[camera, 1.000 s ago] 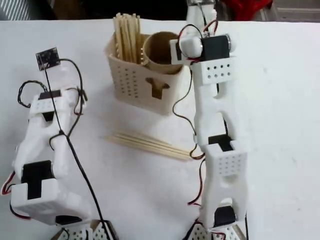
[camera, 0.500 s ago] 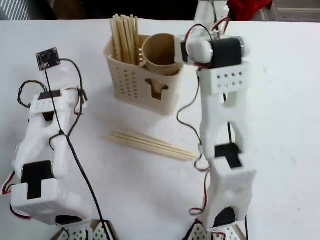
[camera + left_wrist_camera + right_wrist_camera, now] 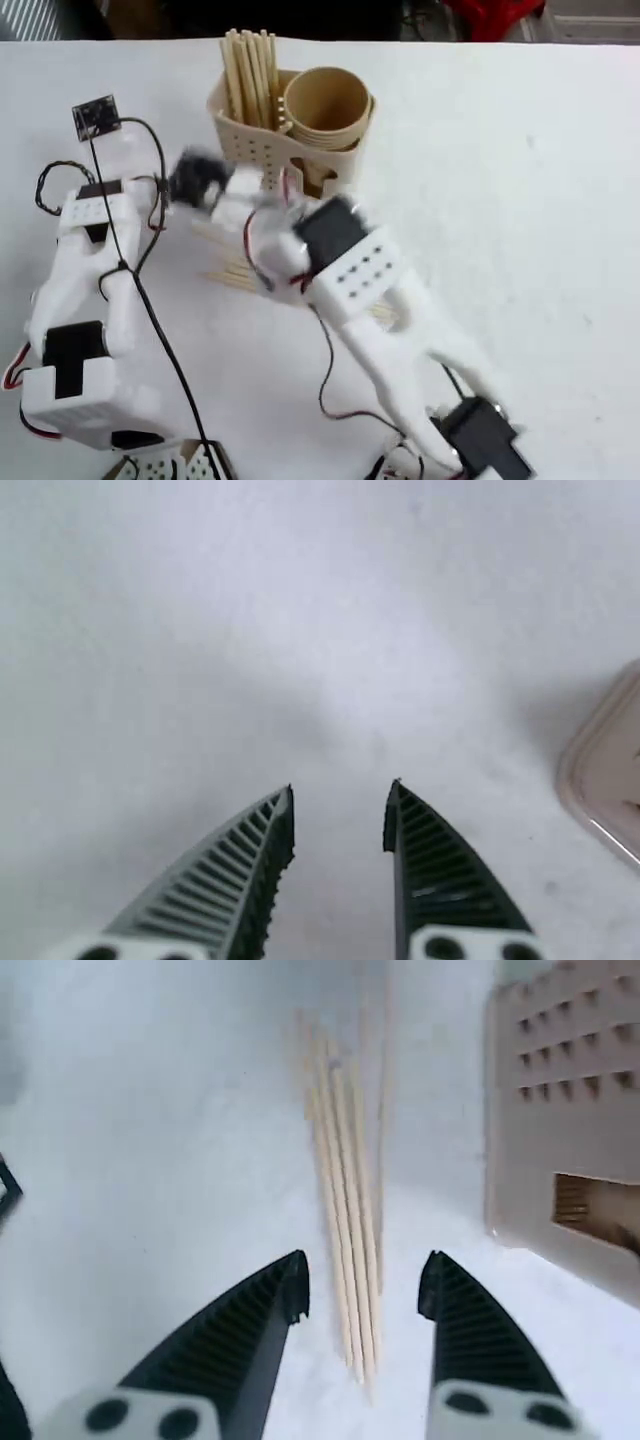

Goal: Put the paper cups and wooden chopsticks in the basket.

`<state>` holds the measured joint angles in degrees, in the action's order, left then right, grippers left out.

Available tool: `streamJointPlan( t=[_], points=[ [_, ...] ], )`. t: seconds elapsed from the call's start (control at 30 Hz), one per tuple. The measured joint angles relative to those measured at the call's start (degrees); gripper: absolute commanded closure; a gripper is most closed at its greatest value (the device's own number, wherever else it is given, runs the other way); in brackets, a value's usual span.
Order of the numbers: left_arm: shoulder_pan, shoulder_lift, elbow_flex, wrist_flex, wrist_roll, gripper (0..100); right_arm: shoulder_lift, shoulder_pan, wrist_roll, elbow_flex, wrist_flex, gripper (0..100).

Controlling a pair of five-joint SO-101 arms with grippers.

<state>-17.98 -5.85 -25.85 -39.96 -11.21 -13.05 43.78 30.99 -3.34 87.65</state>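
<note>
right gripper (image 3: 365, 1265): jaws spread, empty, above loose chopsticks (image 3: 345, 1250) lying on counter (image 3: 520, 180) beside basket (image 3: 270, 165). cups (image 3: 328, 100) and upright chopsticks (image 3: 250, 75) stand in basket. left gripper (image 3: 340, 790): jaws spread, empty.

The basket (image 3: 250, 160) is cream with a dotted hole grid; paper cups (image 3: 328, 105) tan; wooden chopsticks (image 3: 345, 1230) pale yellow; bench (image 3: 540, 180) white.
</note>
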Motion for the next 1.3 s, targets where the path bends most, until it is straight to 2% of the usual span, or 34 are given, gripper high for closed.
streamJointPlan(
  t=[0.2, 0.33, 0.43, 0.63, 0.93, 1.03, 1.2, 1.3],
  points=[
    [0.0, 0.0, 0.0, 0.0, 0.0, 83, -1.05, 0.35, 6.68, -29.19, -25.76, 81.1],
    [0.0, 0.0, 0.0, 0.0, 0.0, 83, 3.43, 0.44, 7.3, -36.22, -38.33, 81.3],
    [0.0, 0.0, 0.0, 0.0, 0.0, 83, 6.95, 0.18, 7.3, -37.01, -43.34, 81.5],
    [0.0, 0.0, 0.0, 0.0, 0.0, 83, 11.25, -2.81, 7.3, -37.19, -47.74, 87.8],
    [0.0, 0.0, 0.0, 0.0, 0.0, 83, 12.22, -3.96, 7.3, -37.19, -48.79, 93.5],
    [0.0, 0.0, 0.0, 0.0, 0.0, 83, 12.22, -5.27, 7.3, -37.19, -48.44, 91.6],
    [0.0, 0.0, 0.0, 0.0, 0.0, 83, 12.4, -5.54, 7.3, -37.19, -47.82, 82.7],
    [0.0, 0.0, 0.0, 0.0, 0.0, 83, 12.48, -5.54, 7.3, -37.45, -47.74, 87.2]
  ],
)
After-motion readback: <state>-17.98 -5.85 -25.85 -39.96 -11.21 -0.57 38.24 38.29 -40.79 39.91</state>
